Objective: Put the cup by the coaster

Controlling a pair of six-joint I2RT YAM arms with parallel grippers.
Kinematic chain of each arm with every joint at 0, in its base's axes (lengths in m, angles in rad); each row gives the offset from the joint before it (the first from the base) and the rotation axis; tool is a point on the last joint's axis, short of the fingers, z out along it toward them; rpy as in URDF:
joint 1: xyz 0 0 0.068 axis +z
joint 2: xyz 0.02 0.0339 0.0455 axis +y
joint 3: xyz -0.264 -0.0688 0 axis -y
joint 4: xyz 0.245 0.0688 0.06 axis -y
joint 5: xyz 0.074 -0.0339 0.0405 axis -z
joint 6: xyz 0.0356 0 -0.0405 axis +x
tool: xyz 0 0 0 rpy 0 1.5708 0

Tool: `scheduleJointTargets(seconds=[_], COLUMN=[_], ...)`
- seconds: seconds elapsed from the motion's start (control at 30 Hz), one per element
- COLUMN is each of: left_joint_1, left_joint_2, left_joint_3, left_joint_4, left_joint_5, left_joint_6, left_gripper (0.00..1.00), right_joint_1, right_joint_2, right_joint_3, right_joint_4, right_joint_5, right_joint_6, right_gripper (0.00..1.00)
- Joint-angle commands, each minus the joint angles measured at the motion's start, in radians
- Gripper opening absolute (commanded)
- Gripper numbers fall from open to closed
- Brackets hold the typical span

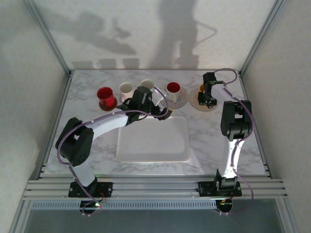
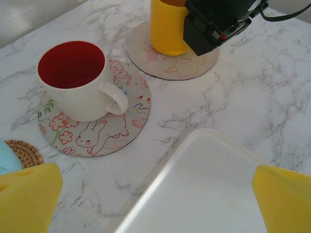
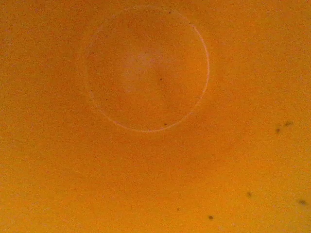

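Cup (image 2: 167, 29) stands upright on coaster (image 2: 165, 68), mouth facing up.

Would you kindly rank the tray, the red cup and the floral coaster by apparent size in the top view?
1. Tray, far the largest.
2. Floral coaster, wider than the cup, though a mug hides part.
3. Red cup, smallest.
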Motion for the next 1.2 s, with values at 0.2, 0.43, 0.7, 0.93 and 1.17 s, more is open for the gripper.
scheduleJointTargets(seconds=[0.2, 0.43, 0.7, 0.93, 1.17], left_joint_1=[-0.015, -0.024, -0.028, -0.041, -0.044], left_joint_2=[-0.047, -0.105, -0.193, -0.275, -0.416], left_joint_3=[0.005, -0.020, -0.057, -0.082, -0.162], left_joint_4=[-0.040, -0.030, 0.033, 0.023, 0.052], left_joint_5=[-0.023, -0.076, -0.138, -0.208, -0.357], left_joint_6=[0.002, -0.011, -0.077, -0.121, -0.167], left_gripper=[1.00, 1.00, 1.00, 1.00, 1.00], right_joint_1=[0.011, 0.028, 0.036, 0.037, 0.038], right_joint_2=[-0.075, -0.143, -0.301, -0.468, -0.652], right_joint_3=[-0.035, -0.061, -0.125, -0.166, -0.230], right_joint_4=[-0.005, -0.020, -0.019, -0.027, -0.002], right_joint_5=[0.002, -0.003, -0.031, -0.081, -0.145], right_joint_6=[0.021, 0.031, 0.037, 0.047, 0.043], right_gripper=[0.41, 0.55, 0.77, 0.97, 0.99])
